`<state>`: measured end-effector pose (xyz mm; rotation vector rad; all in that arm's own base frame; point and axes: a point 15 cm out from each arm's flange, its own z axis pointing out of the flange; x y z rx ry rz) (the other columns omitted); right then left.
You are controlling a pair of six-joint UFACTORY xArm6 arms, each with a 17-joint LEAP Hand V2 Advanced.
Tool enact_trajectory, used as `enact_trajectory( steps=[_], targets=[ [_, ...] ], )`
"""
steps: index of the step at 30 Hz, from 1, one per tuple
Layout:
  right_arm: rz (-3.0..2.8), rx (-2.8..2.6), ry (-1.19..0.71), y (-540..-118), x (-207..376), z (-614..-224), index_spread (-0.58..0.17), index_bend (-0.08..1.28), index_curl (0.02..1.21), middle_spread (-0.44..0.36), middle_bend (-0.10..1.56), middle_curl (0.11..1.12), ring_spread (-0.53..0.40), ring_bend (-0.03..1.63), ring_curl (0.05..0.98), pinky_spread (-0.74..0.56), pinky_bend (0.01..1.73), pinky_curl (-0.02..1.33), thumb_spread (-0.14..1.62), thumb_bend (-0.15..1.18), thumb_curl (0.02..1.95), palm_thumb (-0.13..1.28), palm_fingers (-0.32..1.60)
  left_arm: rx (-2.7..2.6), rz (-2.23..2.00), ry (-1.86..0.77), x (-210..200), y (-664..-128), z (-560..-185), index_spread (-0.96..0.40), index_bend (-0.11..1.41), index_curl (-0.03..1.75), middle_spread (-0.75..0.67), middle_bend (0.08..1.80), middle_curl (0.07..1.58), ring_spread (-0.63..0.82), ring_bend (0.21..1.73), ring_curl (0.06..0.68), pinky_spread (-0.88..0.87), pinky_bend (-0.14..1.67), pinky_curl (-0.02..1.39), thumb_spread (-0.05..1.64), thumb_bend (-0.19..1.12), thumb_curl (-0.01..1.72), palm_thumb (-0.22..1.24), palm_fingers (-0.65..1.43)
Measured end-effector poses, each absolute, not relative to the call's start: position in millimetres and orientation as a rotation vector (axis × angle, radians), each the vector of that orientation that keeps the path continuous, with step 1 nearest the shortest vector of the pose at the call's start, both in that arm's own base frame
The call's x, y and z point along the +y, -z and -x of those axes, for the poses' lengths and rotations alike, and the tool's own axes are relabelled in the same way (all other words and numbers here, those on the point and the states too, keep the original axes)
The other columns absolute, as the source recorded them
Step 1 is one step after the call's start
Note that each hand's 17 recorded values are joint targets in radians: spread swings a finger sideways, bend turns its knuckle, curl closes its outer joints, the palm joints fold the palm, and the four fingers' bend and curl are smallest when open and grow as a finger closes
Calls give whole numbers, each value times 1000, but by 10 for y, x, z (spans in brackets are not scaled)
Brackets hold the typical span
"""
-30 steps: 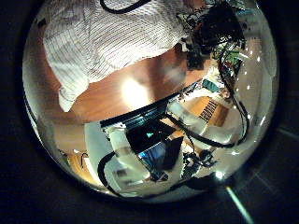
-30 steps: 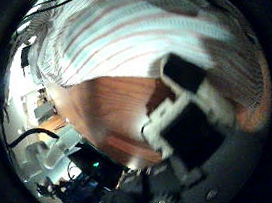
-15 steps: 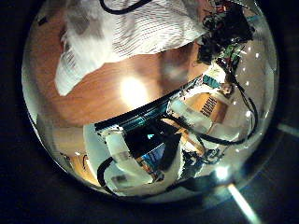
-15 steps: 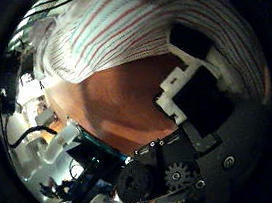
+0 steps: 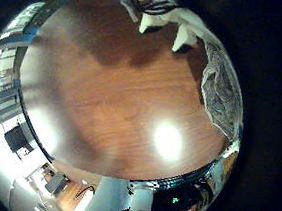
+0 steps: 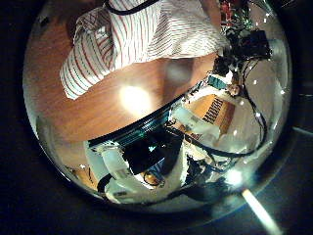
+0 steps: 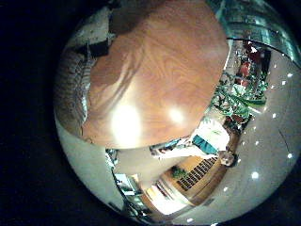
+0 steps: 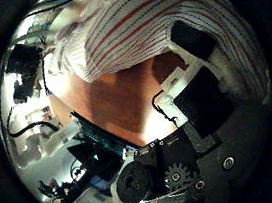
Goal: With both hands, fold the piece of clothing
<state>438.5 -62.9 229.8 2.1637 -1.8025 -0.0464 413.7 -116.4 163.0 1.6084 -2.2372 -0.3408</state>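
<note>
A striped shirt (image 6: 137, 39) lies bunched on the wooden table (image 6: 127, 98), with one cuffed sleeve end toward the bare wood. In the left little finger side view my left hand's fingers (image 5: 161, 19) reach out straight over the bare table, holding nothing, and the shirt's edge (image 5: 221, 88) lies beside them. The right thumb side view has the shirt (image 8: 146, 27) close under the palm. There my right hand (image 8: 204, 85) reaches over the cloth's edge, and I cannot see whether it grips it. The other hand (image 6: 245, 44) shows beyond the shirt.
Bare wood (image 7: 160, 75) stretches wide beside the shirt's edge (image 7: 71, 94). The table's front edge (image 8: 100, 142) runs close behind the right palm, with room clutter beyond it.
Both palm cameras have shifted. In the left thumb side view more bare wood shows below the shirt and the sleeve end sits further in. The right thumb side view has turned slightly.
</note>
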Motion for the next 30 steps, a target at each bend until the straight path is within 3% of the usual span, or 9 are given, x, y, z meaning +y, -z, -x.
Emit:
enact_trajectory(
  steps=[8, 16, 20, 30],
  targets=[
    [-2292, -1753, -97, -2795, -238, -4444, -435, 730, 1011, -217, 1077, 872, -226, 1309, 624, -324, 1264, 593, 1218, -15, 504, 902, 1049, -2221, -1628, 330, -1090, -1646, -4149, -28, 185, 353, 265, 173, 286, 450, 640, 207, 519, 366, 298, 1152, -18, 253, 55, 58],
    [-2485, -1513, -212, -3040, 694, -4423, -443, 695, 1040, -225, 1073, 881, -236, 1295, 628, -328, 1242, 608, 1227, -16, 499, 870, 1063, -2184, -1655, 291, -895, -1755, -4100, -35, 195, 370, 257, 170, 278, 435, 635, 205, 523, 352, 298, 1156, -18, 252, 56, 80],
    [-2540, -1320, -325, -3087, 1166, -4448, -446, 689, 1050, -223, 1067, 882, -243, 1283, 627, -337, 1233, 613, 1223, -14, 499, 863, 1074, -2148, -1725, 232, -586, -1959, -4063, -37, 187, 373, 201, 221, 302, 363, 642, 205, 505, 308, 285, 1151, -19, 252, 54, 171],
    [-2582, -1091, -305, -2497, 2153, -4719, -454, 667, 1061, -224, 1056, 882, -246, 1268, 629, -351, 1214, 619, 1223, -16, 487, 868, 1082, -2015, -1901, 155, 301, -2249, -3732, -60, 191, 387, -14, 598, 477, 143, 622, 207, 459, 173, 245, 1173, -13, 273, 123, 351]
  ],
)
